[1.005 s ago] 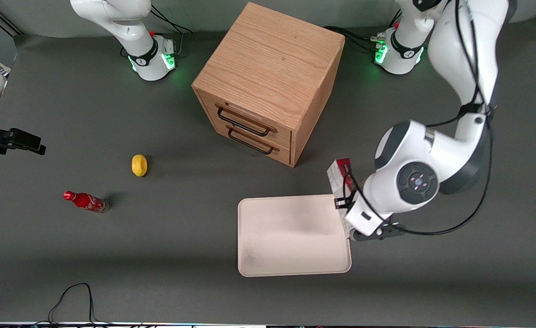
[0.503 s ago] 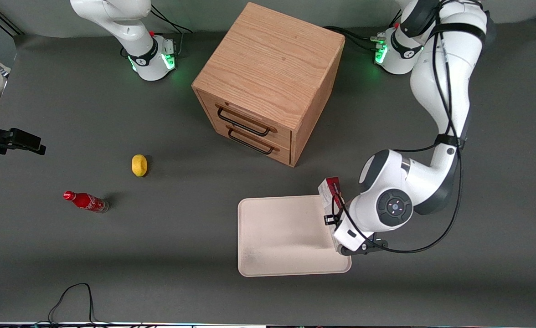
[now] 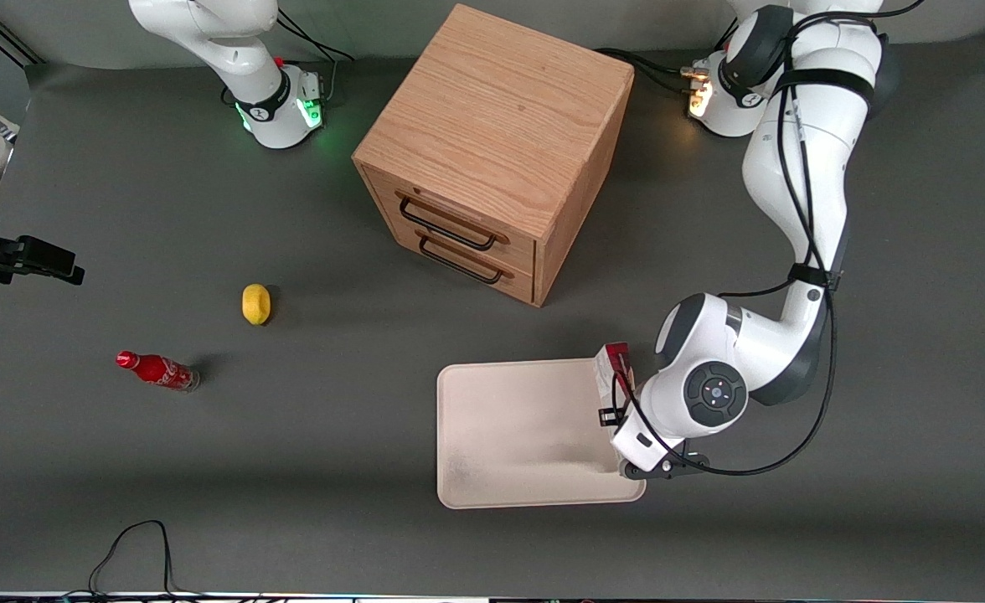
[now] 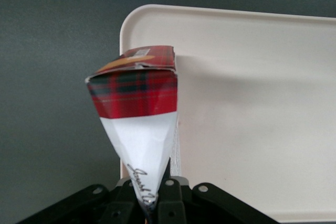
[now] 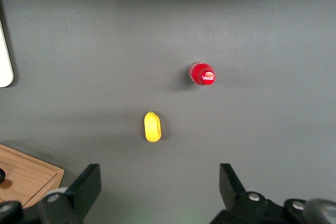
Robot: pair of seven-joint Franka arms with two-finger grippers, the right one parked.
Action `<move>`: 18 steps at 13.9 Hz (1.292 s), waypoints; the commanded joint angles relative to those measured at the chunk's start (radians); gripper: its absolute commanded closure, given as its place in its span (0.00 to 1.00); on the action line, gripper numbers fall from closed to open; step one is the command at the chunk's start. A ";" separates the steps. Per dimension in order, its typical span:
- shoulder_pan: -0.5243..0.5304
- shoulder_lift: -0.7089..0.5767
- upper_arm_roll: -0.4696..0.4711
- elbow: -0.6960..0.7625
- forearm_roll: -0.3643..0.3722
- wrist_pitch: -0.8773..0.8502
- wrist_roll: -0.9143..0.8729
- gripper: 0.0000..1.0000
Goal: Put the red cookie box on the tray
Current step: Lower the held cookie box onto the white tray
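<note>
**A:** Where the working arm bends down toward the table, what is the gripper (image 3: 618, 400) doing?

**B:** It sits low over the tray (image 3: 509, 435), at the tray's end nearest the working arm. Its jaws are clamped on the red cookie box (image 3: 609, 368), pinching the thin carton by its broad faces.

**A:** And how does the box stand?

**B:** On edge, not flat. In the left wrist view the red cookie box (image 4: 140, 114) reaches away from the gripper (image 4: 155, 195), with a red tartan band near its outer end and a white part with script lettering close to the fingers. The tray (image 4: 252, 129) lies under and beside it (the box runs along the tray's rim, close to a rounded corner). Whether the box touches the tray I cannot tell.

**A:** What else is on the table?

**B:** A wooden drawer cabinet (image 3: 492, 151) with two dark handles, farther from the front camera than the tray. Toward the parked arm's end lie a yellow lemon (image 3: 256, 303) and a small red cola bottle (image 3: 157, 371), well apart from the tray. A black cable (image 3: 136, 548) loops at the table edge nearest the camera.
</note>
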 commanded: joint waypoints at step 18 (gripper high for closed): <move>-0.027 0.049 0.022 0.040 0.009 0.024 0.021 0.00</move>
